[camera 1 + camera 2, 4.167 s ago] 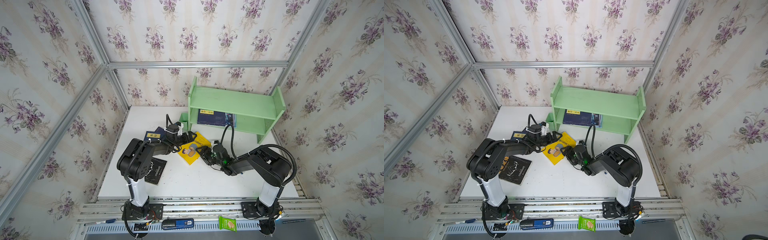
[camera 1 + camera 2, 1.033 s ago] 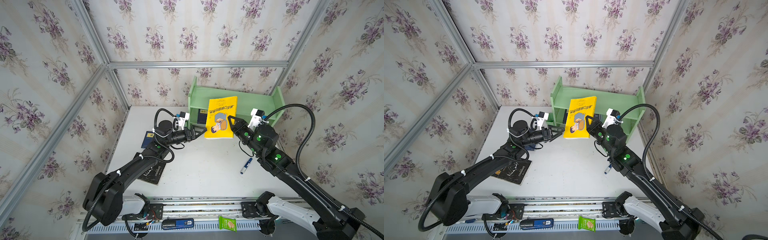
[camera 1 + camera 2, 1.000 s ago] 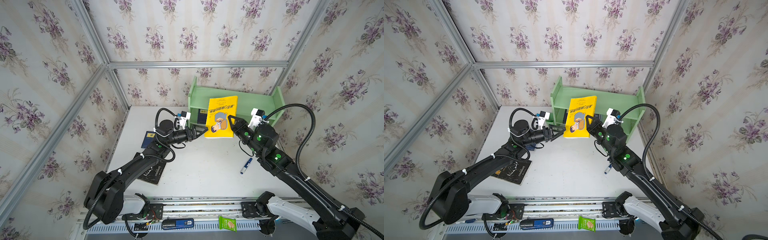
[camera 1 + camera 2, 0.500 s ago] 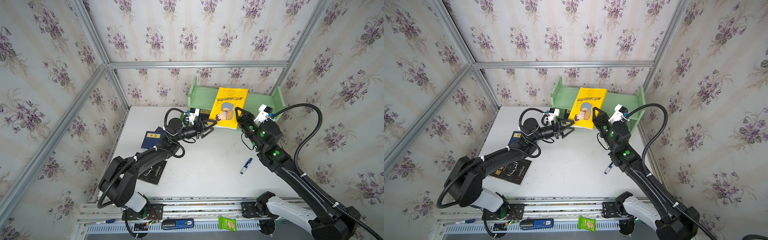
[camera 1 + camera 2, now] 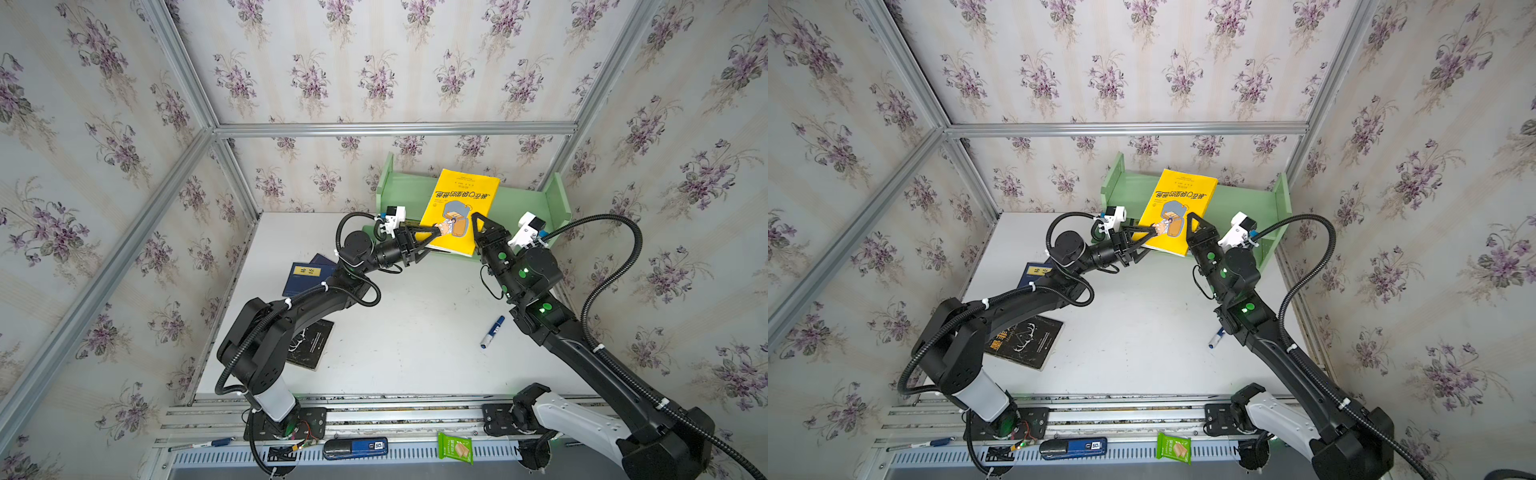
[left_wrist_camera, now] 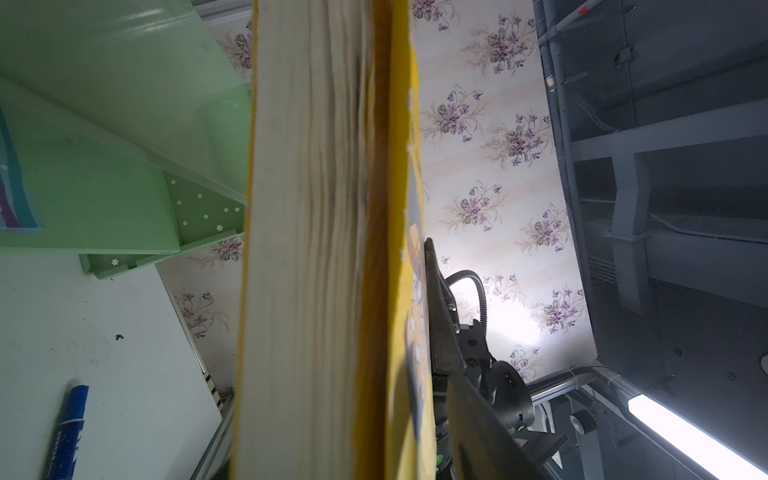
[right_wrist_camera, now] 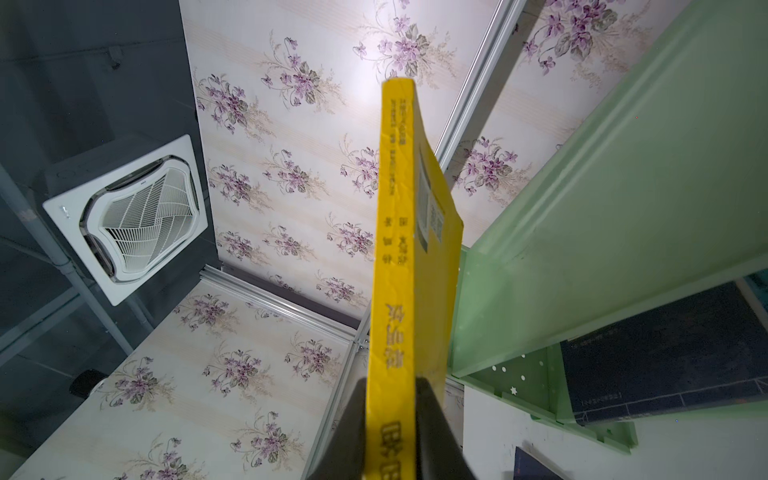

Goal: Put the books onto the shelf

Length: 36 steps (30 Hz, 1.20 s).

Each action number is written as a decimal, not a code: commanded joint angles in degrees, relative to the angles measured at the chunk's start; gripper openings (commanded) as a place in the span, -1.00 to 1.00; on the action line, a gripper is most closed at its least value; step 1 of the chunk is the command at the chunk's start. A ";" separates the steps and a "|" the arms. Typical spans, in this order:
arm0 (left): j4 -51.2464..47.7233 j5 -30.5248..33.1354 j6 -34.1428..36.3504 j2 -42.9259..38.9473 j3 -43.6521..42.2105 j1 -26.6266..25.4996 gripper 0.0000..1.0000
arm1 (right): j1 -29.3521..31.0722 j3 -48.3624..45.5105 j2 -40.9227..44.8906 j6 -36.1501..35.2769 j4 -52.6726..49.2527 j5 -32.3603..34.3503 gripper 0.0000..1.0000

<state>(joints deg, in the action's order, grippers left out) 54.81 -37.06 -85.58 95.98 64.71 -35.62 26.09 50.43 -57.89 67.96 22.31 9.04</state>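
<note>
At the left of the counter (image 5: 415, 353), two navy books (image 5: 309, 274) are lying overlapped, one showing a yellow label. Nearer the front edge, a black book (image 5: 1025, 340) is lying flat, partly under the left arm.

The left gripper (image 5: 434, 230) is reaching toward the middle. Its fingers are straddling the left edge of the yellow book (image 5: 461, 199), and one finger is lying across the cartoon on the cover. The left wrist view is filled by the book's page edge (image 6: 311, 249) and is showing only one of the fingers, so I cannot tell whether they are pressing the book or only bracketing it.

The yellow book is being held off the counter, tilted with its cover facing up. In both top views it is overlapping the upper tier of the shelf (image 5: 515, 203); whether it is touching the shelf I cannot tell.

The right gripper (image 5: 478, 226) is grasping the book from the right. In the right wrist view its two fingers (image 7: 436, 415) are clamping either side of the yellow spine (image 7: 395, 291).

Behind them the shelf is standing against the back wall. A dark book (image 7: 665, 357) is lying on its lower tier. A marker pen (image 5: 492, 331) is lying on the counter beside the right arm.
</note>
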 commanded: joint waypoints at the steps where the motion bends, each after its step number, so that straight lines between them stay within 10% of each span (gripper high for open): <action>1: 3.38 -0.19 -0.66 0.24 0.92 -0.06 -0.36 | 0.02 -0.08 -0.47 0.82 6.97 -0.89 -0.58; 9: -3.78 -6.18 6.66 -0.89 3.83 0.58 -0.71 | -3.06 2.51 -0.22 -2.83 -0.18 -11.68 -0.18; 18: -8.70 -22.46 12.30 -5.98 2.15 5.20 -0.74 | -20.69 3.64 -4.93 2.25 3.35 -51.17 0.72; 36: -29.30 -30.88 27.49 -12.99 2.00 9.97 -0.72 | -24.26 10.47 -8.88 -6.79 -7.67 -69.08 0.12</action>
<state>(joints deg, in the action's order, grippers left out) 27.46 -65.67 -63.18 83.88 65.71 -25.74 2.00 59.53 -66.37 61.69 13.13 -57.21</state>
